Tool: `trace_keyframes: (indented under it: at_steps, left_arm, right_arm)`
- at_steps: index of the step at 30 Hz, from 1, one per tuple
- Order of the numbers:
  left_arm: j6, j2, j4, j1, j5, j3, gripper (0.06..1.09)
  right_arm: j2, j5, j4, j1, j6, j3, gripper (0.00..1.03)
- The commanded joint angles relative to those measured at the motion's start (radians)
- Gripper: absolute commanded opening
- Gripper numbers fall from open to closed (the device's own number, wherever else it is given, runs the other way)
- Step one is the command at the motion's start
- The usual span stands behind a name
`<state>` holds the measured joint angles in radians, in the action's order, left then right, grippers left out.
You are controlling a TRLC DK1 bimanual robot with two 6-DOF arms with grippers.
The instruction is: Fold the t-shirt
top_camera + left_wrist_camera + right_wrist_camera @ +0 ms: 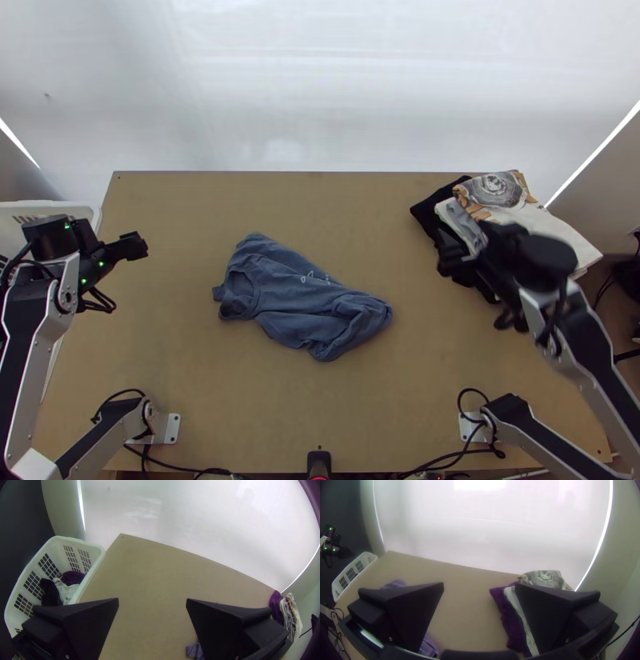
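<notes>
Top view: blue t-shirt (pixel 280 284) lies near the middle of the table (pixel 240 200), unevenly bunched, with creases running along its length. Collar opening sits at its left end; the right end is gathered into a rounded bundle. A small white outline print shows on the upper surface.

Left hand (pixel 138 246): left of the shirt and well apart from it. Left wrist view: fingers of this hand (pixel 152 600) stand wide apart, with bare tabletop visible between them.

Right hand (pixel 450 260): right of the shirt, apart from it, at the shirt-facing side of the clothes pile. Contact with the pile: cannot tell. Right wrist view: fingers of this hand (pixel 480 586) also stand wide apart.

Pile, to the right of the shirt and toward the table's far edge: dark garment (pixel 434 202) underneath, pale cloth over it, printed cloth (pixel 492 190) on top. The layers overlap unevenly, the dark one jutting out on the side facing the shirt.

White basket (pixel 100 551): well to the left of the shirt, beside the table edge. Contents noted in the left wrist view: purple cloth (pixel 73 576), white cloth (pixel 67 591) and black cloth (pixel 50 592), loosely heaped.
</notes>
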<state>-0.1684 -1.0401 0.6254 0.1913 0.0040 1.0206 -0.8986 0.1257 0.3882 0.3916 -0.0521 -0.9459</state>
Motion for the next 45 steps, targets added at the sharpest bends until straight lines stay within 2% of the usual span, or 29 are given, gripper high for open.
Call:
trace_keyframes:
  at_steps: [1, 2, 4, 6, 8, 14, 18, 22, 25, 31, 41, 42, 45]
  left_arm:
    - [-0.008, -0.011, -0.033, -0.016, -0.004, -0.039, 1.04]
    - [-0.006, -0.011, -0.035, -0.018, -0.006, -0.04, 1.04]
    - [-0.003, -0.008, -0.035, -0.018, -0.006, -0.039, 1.04]
    - [0.004, -0.005, -0.036, -0.018, -0.019, -0.037, 1.04]
    - [0.006, -0.001, -0.036, -0.018, -0.021, -0.037, 1.04]
    - [0.009, 0.015, -0.047, -0.05, -0.022, -0.056, 1.04]
    - [0.015, 0.025, -0.072, -0.059, -0.025, -0.07, 1.04]
    - [0.03, 0.068, -0.13, -0.085, -0.025, -0.111, 1.04]
    - [0.03, 0.075, -0.15, -0.096, -0.033, -0.132, 1.04]
    - [0.03, 0.077, -0.178, -0.102, -0.05, -0.165, 1.04]
    - [0.023, 0.08, -0.193, -0.108, -0.073, -0.201, 1.04]
    - [0.021, 0.08, -0.197, -0.108, -0.073, -0.203, 1.04]
    - [0.015, 0.078, -0.204, -0.11, -0.076, -0.209, 1.04]
  right_arm:
    - [-0.352, -0.121, 0.222, 0.121, 0.069, -0.419, 0.99]
    - [-0.407, -0.179, 0.264, 0.125, 0.069, -0.473, 0.99]
    - [-0.531, -0.181, 0.36, 0.151, 0.055, -0.611, 0.99]
    - [-0.711, -0.19, 0.543, 0.216, 0.035, -0.806, 0.99]
    - [-0.878, -0.247, 0.712, 0.251, 0.014, -1.013, 0.99]
    - [-1.189, -0.278, 0.842, 0.382, 0.026, -1.386, 0.98]
    - [-1.309, -0.279, 0.837, 0.432, -0.043, -1.443, 0.98]
    - [-1.358, -0.279, 0.81, 0.494, 0.047, -1.378, 0.98]
    - [-1.367, -0.291, 0.69, 0.503, 0.098, -1.312, 0.99]
    - [-1.366, -0.317, 0.475, 0.507, 0.143, -1.269, 0.99]
    - [-1.386, -0.317, 0.34, 0.584, 0.221, -1.209, 0.98]
    - [-1.387, -0.317, 0.336, 0.589, 0.221, -1.206, 0.96]
    - [-1.402, -0.317, 0.322, 0.604, 0.221, -1.206, 0.83]
